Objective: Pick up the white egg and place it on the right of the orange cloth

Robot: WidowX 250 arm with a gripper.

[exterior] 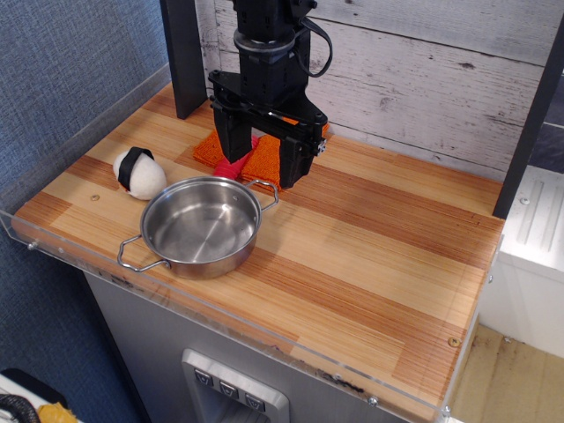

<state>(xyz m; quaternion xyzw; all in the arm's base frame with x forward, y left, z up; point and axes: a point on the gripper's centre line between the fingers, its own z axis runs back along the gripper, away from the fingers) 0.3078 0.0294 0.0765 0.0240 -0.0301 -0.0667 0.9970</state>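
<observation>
The white egg (139, 173) with a black band lies on the wooden table at the left, just beyond the steel pan's rim. The orange cloth (263, 161) lies at the back of the table, mostly hidden behind my gripper (263, 163). The gripper hangs open over the cloth, its two black fingers spread wide with nothing between them. A red handle (232, 167) shows on the cloth between the fingers. The gripper is to the right of the egg and well apart from it.
A steel pan (201, 226) with two loop handles stands in front of the gripper, near the table's front left. A clear acrylic rim (53, 198) edges the table. A dark post (183, 53) stands at the back left, a plank wall behind.
</observation>
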